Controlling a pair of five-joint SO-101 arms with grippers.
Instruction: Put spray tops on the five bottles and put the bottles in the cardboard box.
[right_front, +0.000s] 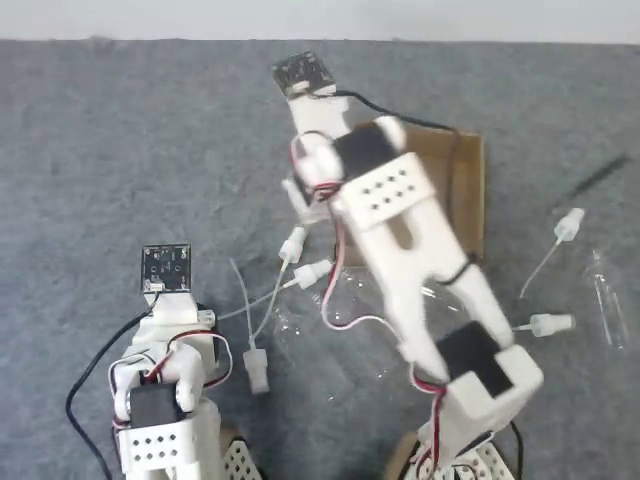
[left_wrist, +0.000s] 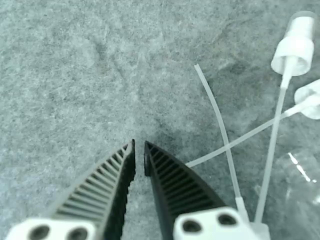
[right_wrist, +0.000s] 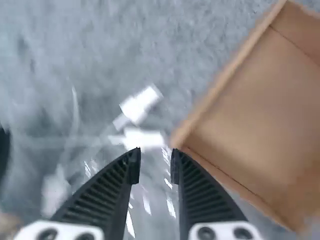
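Grippers: the right gripper (right_wrist: 154, 161) stands narrowly parted with nothing between the jaws. The left gripper (left_wrist: 139, 149) is all but closed and is also unloaded.

Target relation: two spray tops (right_front: 293, 245) lie side by side on the mat (right_front: 120, 140), just left of the box (right_front: 465, 190). In the right wrist view they sit just ahead of the right gripper's tips. Their caps point toward the box. Their tubes (left_wrist: 220, 125) trail left and near, toward the left arm, and cross one another. One tube end lies just beside the left gripper's tips. Judgement: the right arm is nearer the caps, and the left arm is nearer the tube ends.

Counts:
- Spray tops: five. Two lie by the box. A third top (right_front: 257, 370) lies near centre, right of the left arm, cap nearest. Two more lie well apart at the right (right_front: 550, 323).
- Bottles (right_front: 608, 300): clear plastic. One lies at the right edge, long axis running near to far. Others show as glints at centre, and the total cannot be told.
- Box: one. The floor that shows is bare cardboard.

Judgement: no top appears fitted to a bottle.
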